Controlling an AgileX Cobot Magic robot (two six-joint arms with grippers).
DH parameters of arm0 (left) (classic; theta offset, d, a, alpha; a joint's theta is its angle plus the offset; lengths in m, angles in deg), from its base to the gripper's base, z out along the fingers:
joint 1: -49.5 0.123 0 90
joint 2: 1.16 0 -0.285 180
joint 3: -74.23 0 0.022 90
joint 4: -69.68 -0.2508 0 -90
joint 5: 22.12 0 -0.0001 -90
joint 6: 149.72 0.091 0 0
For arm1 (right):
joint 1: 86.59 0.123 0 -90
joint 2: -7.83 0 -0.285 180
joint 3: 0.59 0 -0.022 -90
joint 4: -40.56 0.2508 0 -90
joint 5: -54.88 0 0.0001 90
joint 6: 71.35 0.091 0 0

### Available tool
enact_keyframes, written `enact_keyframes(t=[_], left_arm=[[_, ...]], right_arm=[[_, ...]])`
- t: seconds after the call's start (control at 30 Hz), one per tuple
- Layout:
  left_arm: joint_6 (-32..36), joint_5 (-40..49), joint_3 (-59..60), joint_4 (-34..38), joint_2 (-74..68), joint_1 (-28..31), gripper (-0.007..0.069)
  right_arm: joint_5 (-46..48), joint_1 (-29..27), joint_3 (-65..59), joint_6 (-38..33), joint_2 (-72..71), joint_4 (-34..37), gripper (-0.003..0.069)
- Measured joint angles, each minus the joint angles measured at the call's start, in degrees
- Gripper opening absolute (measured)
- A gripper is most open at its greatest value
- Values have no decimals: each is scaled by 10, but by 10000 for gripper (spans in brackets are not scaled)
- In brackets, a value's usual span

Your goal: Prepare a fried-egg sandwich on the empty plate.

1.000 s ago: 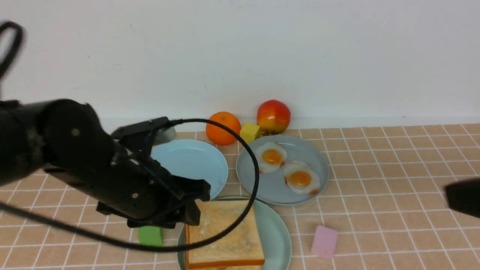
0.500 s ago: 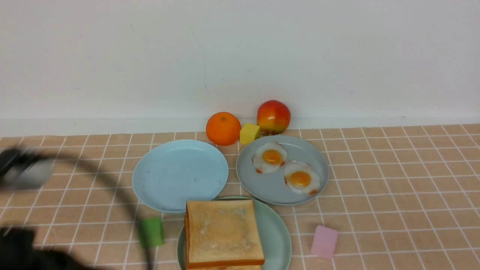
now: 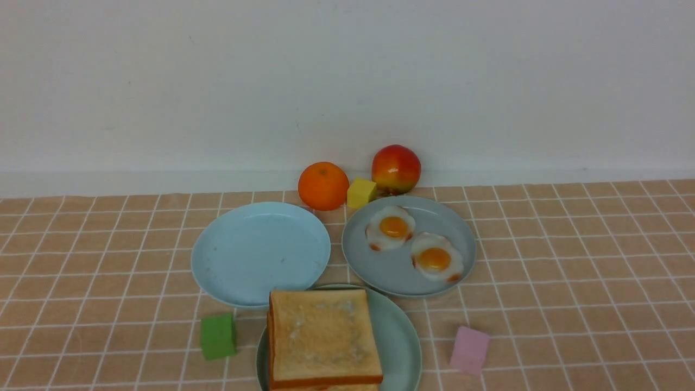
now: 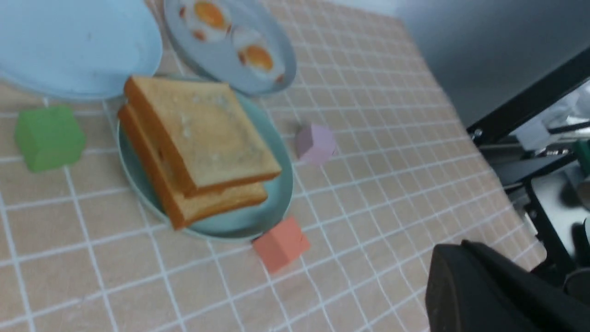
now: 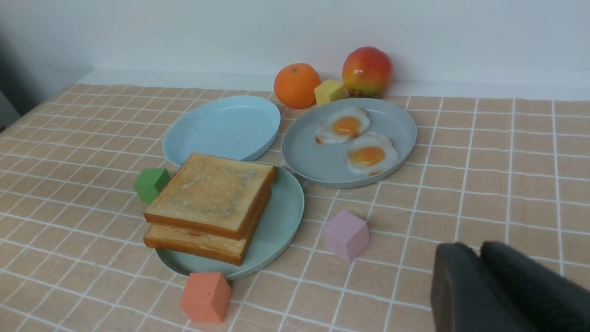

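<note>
The square golden-tan toast sandwich (image 5: pixel 209 196) sits off-centre on the round mint-green plate (image 5: pixel 288 221); a nudge could slide its top slice. The black left gripper (image 4: pixel 479 276) is closed, seemingly empty; I can't tell whether the black right gripper (image 5: pixel 479 258) is.

The toast (image 3: pixel 324 338) is golden tan with grey-white blotches and orange-brown crusts. Its plate (image 3: pixel 399 345) is pale mint green; others are light blue (image 3: pixel 260 252) and grey (image 3: pixel 380 269). The eggs (image 3: pixel 391 228) are white with orange yolks and reddish-brown edge spots. The cloth (image 3: pixel 570 271) is tan, with a white grid.
</note>
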Motion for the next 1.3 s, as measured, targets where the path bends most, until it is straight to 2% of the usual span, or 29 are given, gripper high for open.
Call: enact_keyframes(t=[0.27,0.37,0.5,0.57,0.6,0.7,0.77,0.9,1.1,1.3], left_arm=[[0,-2,0,0,0,0,-13],[5,-30,22,-11,17,1,-13],[9,-95,81,-98,85,29,-13],[-26,-145,134,-172,130,74,-13],[-30,-145,139,-172,133,74,-13],[-88,-173,222,-268,179,145,-13],[-109,-175,267,-301,183,175,-13],[-117,-176,327,-313,184,192,-13],[-31,-190,330,-314,184,198,-13],[-7,-193,330,-303,184,216,-13]], right_arm=[[3,0,0,0,0,0,97],[3,0,0,1,-1,0,100],[4,0,0,2,-1,-1,106],[4,0,0,2,-1,-1,108],[4,0,0,2,-1,-1,108],[5,0,0,2,-1,-1,111],[6,0,0,2,-1,-1,113],[8,0,0,2,-1,-1,116],[10,0,0,2,-1,-1,116],[10,0,0,2,-1,-1,116]])
